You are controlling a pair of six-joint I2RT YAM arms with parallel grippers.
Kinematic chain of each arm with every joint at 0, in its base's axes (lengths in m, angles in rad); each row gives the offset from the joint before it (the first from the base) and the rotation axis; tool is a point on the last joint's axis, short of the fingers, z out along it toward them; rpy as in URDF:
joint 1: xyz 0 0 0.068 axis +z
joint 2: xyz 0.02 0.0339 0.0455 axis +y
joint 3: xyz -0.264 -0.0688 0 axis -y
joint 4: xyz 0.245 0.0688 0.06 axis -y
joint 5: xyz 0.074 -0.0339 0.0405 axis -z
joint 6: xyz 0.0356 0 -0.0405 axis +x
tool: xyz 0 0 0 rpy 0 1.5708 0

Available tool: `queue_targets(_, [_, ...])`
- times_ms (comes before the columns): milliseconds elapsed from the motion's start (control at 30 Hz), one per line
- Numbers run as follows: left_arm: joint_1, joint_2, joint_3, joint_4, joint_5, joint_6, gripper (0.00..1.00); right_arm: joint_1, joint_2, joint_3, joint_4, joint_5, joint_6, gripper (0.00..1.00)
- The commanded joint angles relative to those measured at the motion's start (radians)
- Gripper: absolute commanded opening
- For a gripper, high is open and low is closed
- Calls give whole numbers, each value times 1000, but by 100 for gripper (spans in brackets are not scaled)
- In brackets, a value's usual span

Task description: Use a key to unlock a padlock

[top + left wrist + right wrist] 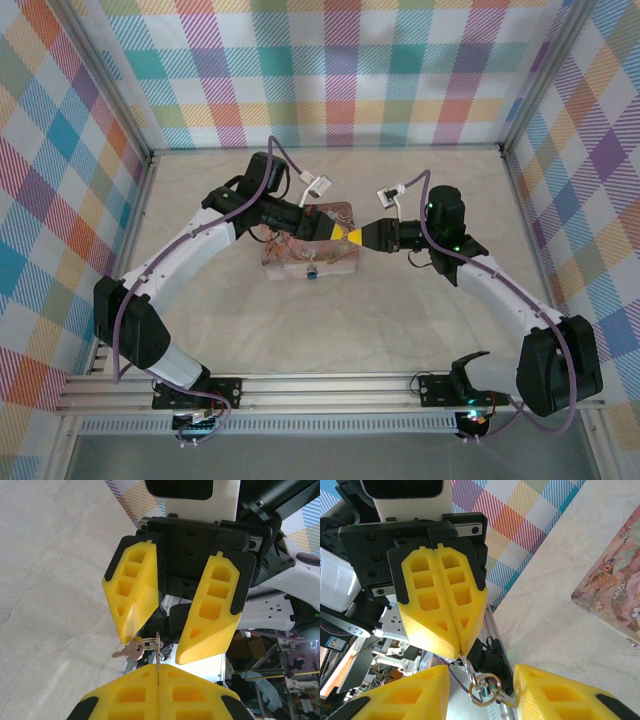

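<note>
Jaws of the left gripper (pixel 158 674) are pressed flat together, and we see the key (pixel 158 654) pinched between their yellow pads, a thin dark sliver seen edge-on and standing out past the tips. A small key ring (pixel 147 641) hangs from the key's free end, with a second key (pixel 126 653) on it, angled away to one side.

Facing it tip to tip, the right gripper (pixel 155 650) has its jaws partly open. One yellow finger sits on either side of the key and ring, and neither finger touches them as far as we can tell.

From the right wrist we see the same meeting: the shut left gripper comes down from above, and the key and ring dangle below its tips, between the parted fingers of the right gripper.

From above, both arms reach inward and their tips meet over the right end of the pink tin (pixel 300 255), which lies on the pale tabletop (pixel 400 320).

We make out the padlock (pixel 312 272) as a tiny bluish speck at the tin's near edge, apart from both grippers. We cannot tell whether it lies on the tin or against its side.
</note>
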Motion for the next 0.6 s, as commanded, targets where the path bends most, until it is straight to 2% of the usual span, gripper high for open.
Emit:
queue_targets(0, [12, -21, -23, 48, 22, -18, 0, 7, -24, 32, 16, -3, -21, 41])
queue_targets(400, [10, -18, -33, 67, 23, -31, 0, 18, -18, 54, -6, 0, -39, 35])
queue_targets(567, [10, -21, -33, 68, 18, -29, 0, 18, -21, 57, -44, 0, -69, 24])
